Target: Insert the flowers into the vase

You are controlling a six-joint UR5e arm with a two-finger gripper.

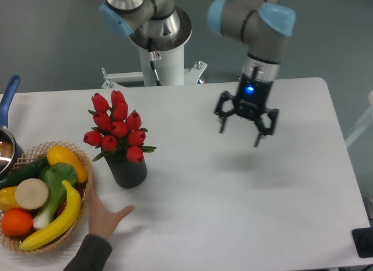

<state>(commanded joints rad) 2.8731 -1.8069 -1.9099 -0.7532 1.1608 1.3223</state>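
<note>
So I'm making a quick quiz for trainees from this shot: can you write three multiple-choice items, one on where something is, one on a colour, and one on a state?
1. Where do the flowers stand?
A. In the vase
B. In the basket
C. Flat on the table

2. What colour are the flower buds?
A. Yellow
B. Red
C. White

3. How is the end effector?
A. Shut on the flowers
B. Shut on the vase
C. Open and empty, above the table

Answers:
1 A: the stems go down into the dark vase's mouth, beside the basket.
2 B: every bud in the bunch is red, with green leaves beneath.
3 C: its fingers are spread with nothing between them, well to the right of the vase.
</note>
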